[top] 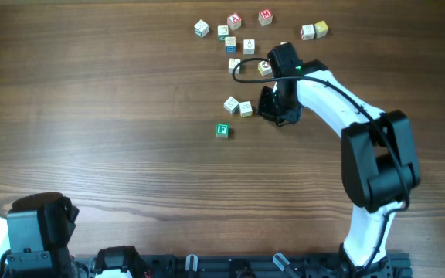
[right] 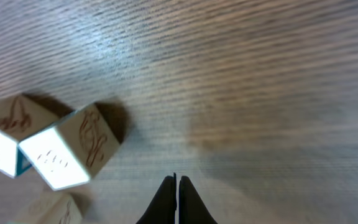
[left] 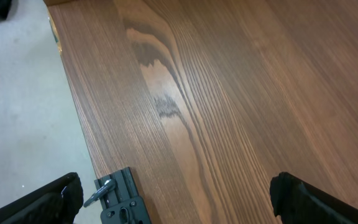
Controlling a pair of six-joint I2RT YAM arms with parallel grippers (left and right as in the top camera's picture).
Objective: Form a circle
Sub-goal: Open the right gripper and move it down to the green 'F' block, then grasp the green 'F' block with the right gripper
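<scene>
Right gripper (right: 177,185): the fingers are pressed together tip to tip, holding nothing, with the tips low over the bare table (right: 260,81).

The circle (right: 70,149): not a ring, only a small cluster of letter cubes. It lies to the left of the closed right fingertips, near them but not touching. Two pale cubes sit edge to edge. A third cube, cut off by the frame edge, is just below them. From overhead the cluster (top: 246,109) shows two pale cubes side by side, with a green-faced cube (top: 222,130) slightly apart from the pair.

Loose letter cubes (top: 234,21): scattered beyond the right fingers, well apart from the cluster.

Left gripper (left: 176,186): the fingers are spread wide with wood and a black metal clamp between them, and no cube is near.
</scene>
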